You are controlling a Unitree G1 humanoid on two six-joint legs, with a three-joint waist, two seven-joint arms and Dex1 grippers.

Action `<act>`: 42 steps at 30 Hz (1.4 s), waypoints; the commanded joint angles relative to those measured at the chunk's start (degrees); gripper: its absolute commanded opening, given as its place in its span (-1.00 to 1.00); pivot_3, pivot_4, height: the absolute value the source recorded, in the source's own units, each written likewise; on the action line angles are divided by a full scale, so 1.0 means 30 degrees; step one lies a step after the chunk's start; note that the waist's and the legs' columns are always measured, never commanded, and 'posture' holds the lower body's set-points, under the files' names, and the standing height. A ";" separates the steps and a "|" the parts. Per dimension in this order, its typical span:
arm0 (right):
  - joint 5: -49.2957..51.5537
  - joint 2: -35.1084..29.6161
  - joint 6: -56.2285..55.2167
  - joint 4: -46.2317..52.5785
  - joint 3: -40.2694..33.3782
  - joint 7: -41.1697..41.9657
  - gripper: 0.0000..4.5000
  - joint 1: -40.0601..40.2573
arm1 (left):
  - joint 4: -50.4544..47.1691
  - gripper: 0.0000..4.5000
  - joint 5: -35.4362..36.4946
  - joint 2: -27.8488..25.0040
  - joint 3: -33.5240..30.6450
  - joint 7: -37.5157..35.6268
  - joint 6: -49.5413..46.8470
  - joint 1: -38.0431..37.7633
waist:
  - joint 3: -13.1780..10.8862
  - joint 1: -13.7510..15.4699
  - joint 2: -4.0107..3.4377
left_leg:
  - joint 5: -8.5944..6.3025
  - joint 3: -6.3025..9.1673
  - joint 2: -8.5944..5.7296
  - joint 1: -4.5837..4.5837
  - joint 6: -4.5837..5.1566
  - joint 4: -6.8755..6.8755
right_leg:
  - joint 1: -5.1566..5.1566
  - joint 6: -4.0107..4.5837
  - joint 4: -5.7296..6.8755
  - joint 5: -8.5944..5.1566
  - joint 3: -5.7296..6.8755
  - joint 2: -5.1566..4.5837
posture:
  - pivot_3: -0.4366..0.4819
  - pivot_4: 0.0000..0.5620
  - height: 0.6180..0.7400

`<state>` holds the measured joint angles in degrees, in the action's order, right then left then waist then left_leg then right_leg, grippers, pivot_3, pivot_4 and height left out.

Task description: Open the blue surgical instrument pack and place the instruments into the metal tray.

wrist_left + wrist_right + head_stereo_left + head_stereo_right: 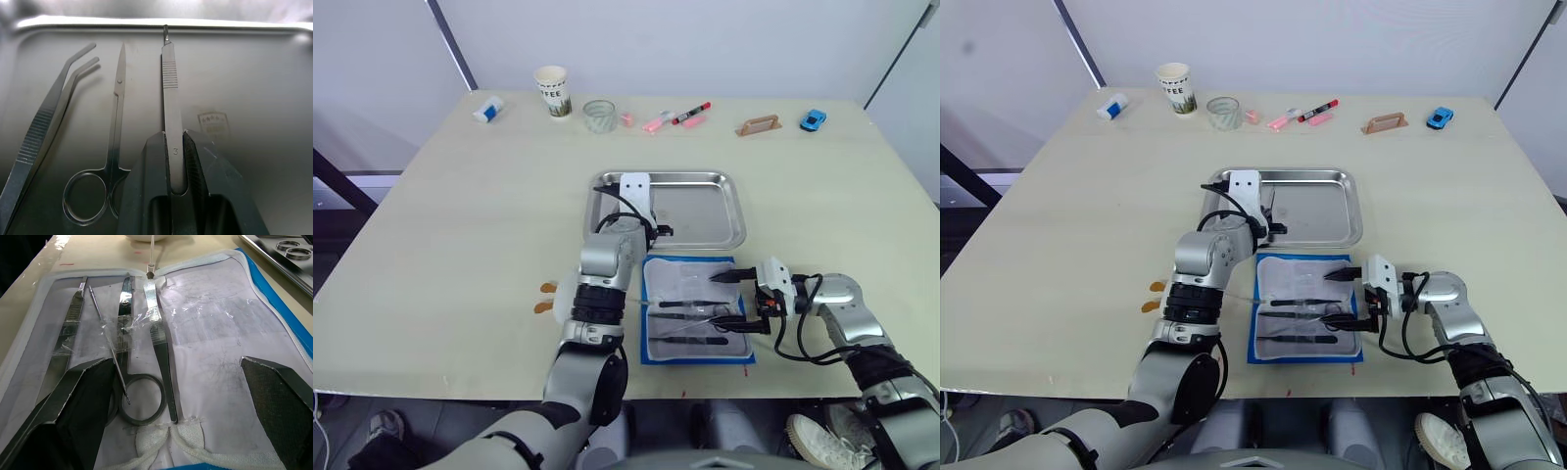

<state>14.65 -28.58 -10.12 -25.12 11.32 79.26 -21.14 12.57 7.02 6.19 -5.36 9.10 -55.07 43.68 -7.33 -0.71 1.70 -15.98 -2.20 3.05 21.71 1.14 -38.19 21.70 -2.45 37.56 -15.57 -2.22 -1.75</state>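
I find the blue surgical instrument pack (696, 309) lying open near the front edge of the table (460, 245), its pale lining facing up, just in front of the metal tray (705, 211). My left gripper (175, 161) is over the left part of the tray, its fingers clamped on the flat handle of a scalpel handle (169, 98) marked "3", whose tip points toward the far rim. In the tray beside it lie bent tweezers (46, 127) and a pair of scissors (110, 147), side by side and apart from the held tool. My right gripper (178, 396) sits low over the right side of the open pack with its jaws spread wide and nothing between them. Under it, on the lining, I see remaining instruments (132, 333): a flat handle, a thin probe, ring-handled scissors and straight tweezers, held under clear tape. Along the far side of the table stand a paper cup (552, 92), a small glass (599, 116), pink and red markers (677, 117), a tan handle piece (759, 124) and a blue toy car (814, 119).
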 commanded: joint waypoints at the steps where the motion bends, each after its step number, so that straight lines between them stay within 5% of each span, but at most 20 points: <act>1: -0.0998 -0.0255 0.0534 -0.0606 0.0653 0.0007 1.00 0.0687 | -0.0946 -0.55 0.0268 0.0192 -0.0144 -0.0109 -0.0185 0.0222 | 0.0000 0.0000 0.0000 | 0.0000 -0.0001 0.0000 0.0000 0.0000 0.0000 | 0.0000 0.0000 0.0000 0.0000 -0.0001 0.0000 | -0.05 -0.47 1.00; 6: -0.0948 -0.0276 0.0629 -0.0446 0.0648 -0.0021 1.00 0.0775 | -0.2034 0.47 0.0359 0.0176 -0.0099 -0.0577 -0.0393 -0.0022 | -0.0002 0.0002 -0.0002 | 0.0003 0.0001 -0.0001 0.0002 -0.0006 0.0001 | 0.0000 0.0000 -0.0002 0.0000 0.0001 -0.0002 | -0.05 -0.47 1.00; 14: -0.0875 -0.0378 0.0744 -0.0251 0.0590 -0.0037 1.00 0.0867 | -0.6342 0.47 0.2406 -0.1655 0.0737 -0.4800 -0.0845 -0.1578 | -0.0007 -0.0006 -0.0010 | 0.0043 0.0001 0.0002 0.0002 -0.0082 0.0011 | 0.0000 0.0001 -0.0008 0.0000 0.0004 -0.0016 | -0.05 -0.47 1.00; 20: -0.0842 -0.0412 0.0761 -0.0285 0.0576 0.0037 1.00 0.0816 | -0.9184 0.47 0.6091 -0.7078 0.1793 -1.4598 0.2065 -0.3930 | -0.0035 -0.0045 -0.0056 | 0.0061 -0.0007 0.0007 -0.0007 -0.0133 0.0034 | 0.0002 0.0009 -0.0012 -0.0004 0.0006 -0.0031 | -0.05 -0.47 1.00; 26: -0.0742 -0.0494 0.0888 -0.0093 0.0453 0.0054 1.00 0.0845 | -0.8933 0.47 0.7643 -1.2736 0.1319 -2.1892 0.4713 -0.6193 | -0.0045 -0.0021 -0.0071 | 0.0022 -0.0009 0.0014 -0.0007 -0.0090 0.0034 | 0.0001 0.0020 -0.0015 -0.0010 0.0033 -0.0070 | -0.05 -0.47 1.00; 30: -0.0692 -0.0615 0.0962 0.0101 0.0368 0.0106 1.00 0.0975 | -0.8653 0.47 0.8756 -1.4757 0.0697 -2.4607 0.5570 -0.7444 | -0.0057 0.0072 -0.0084 | 0.0016 0.0007 0.0045 0.0006 -0.0077 0.0037 | 0.0002 0.0074 -0.0037 -0.0041 0.0063 -0.0088 | -0.05 -0.47 1.00; 34: -0.0623 -0.0748 0.1046 0.0307 0.0299 0.0171 1.00 0.1083 | -0.8267 0.98 0.8875 -1.6470 0.0352 -2.6758 0.6630 -0.8629 | -0.0067 0.0041 -0.0097 | 0.0013 -0.0006 0.0039 0.0010 -0.0069 0.0037 | 0.0001 0.0079 -0.0051 -0.0047 0.0062 -0.0102 | -0.05 -0.47 1.00; 42: -0.0435 -0.0991 0.1227 0.0766 0.0100 0.0240 1.00 0.1376 | -0.7219 0.98 0.8470 -1.8682 0.0433 -2.9673 0.8896 -0.9596 | -0.0103 0.0127 -0.0133 | 0.0012 -0.0001 0.0041 0.0017 -0.0065 0.0038 | 0.0003 0.0076 -0.0063 -0.0050 0.0080 -0.0093 | -0.05 -0.47 1.00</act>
<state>14.94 -30.38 -8.05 -21.59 10.29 79.26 -19.10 -8.65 32.16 -48.62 -3.37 -77.99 -30.43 14.89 -7.64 -0.33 1.30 -15.94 -2.21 3.17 21.77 0.95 -38.08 21.71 -2.22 37.37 -15.73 -1.98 -2.03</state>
